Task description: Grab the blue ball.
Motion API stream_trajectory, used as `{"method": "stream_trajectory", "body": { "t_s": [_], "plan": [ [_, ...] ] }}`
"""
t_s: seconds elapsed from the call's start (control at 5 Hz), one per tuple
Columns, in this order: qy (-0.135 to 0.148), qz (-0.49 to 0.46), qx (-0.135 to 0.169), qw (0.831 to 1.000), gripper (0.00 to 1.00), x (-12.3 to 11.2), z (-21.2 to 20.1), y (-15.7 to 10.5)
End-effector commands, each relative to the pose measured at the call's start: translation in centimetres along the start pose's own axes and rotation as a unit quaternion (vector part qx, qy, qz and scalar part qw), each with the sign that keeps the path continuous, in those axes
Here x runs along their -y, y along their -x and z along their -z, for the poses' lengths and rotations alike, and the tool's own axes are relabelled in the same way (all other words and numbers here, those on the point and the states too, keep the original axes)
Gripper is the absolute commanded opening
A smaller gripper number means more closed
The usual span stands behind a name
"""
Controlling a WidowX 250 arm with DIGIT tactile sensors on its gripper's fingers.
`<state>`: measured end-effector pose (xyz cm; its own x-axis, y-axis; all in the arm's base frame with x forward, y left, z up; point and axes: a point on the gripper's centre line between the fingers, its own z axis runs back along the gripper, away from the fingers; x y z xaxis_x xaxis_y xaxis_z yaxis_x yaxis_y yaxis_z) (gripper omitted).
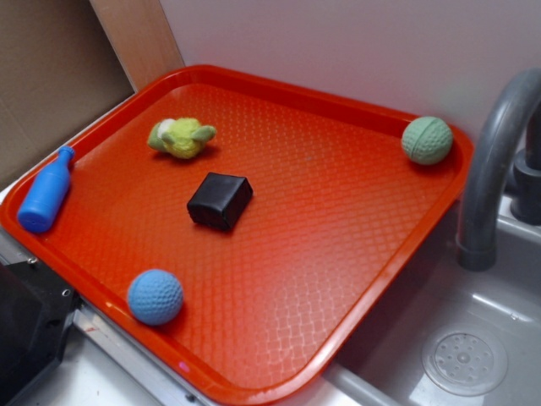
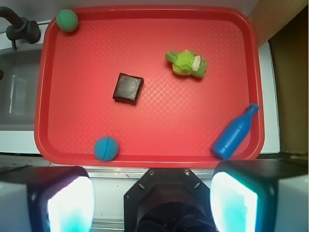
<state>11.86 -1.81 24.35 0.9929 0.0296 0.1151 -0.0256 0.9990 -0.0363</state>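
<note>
- Gripper (image 2: 152, 200), visible only in the wrist view, hangs high above the near edge of the orange-red plastic tray (image 2: 145, 12); its two pale fingers (image 2: 70, 203) stand wide apart and hold nothing.
- Small light-blue dimpled ball (image 1: 155, 297) rests free in the tray's near corner, beside the rim, well apart from the black square block (image 1: 220, 201), so a grasp looks unobstructed.
- Tray lies on a surface beside a grey sink (image 1: 473, 359) with a grey faucet (image 1: 494, 161), against a pale wall.

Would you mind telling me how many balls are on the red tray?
2. The blue ball sits near the tray's front edge; the green ball is in the far corner by the faucet. None appear hidden.
</note>
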Motion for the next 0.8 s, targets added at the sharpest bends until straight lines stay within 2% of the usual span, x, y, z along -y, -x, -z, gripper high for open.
{"method": "stream_trajectory", "body": {
  "t_s": [0.0, 0.2, 0.4, 0.6],
  "plan": [
    [0.0, 0.0, 0.0, 1.0, 1.0, 0.0, 0.0, 0.0],
    [-0.041, 0.023, -0.023, 0.999, 1.0, 3.1, 5.1, 0.4],
    [-0.026, 0.008, -0.034, 0.999, 1.0, 3.9, 10.0, 0.9],
    [-0.028, 0.037, -0.031, 0.998, 1.0, 5.0, 14.9, 2.1]
  ]
}}
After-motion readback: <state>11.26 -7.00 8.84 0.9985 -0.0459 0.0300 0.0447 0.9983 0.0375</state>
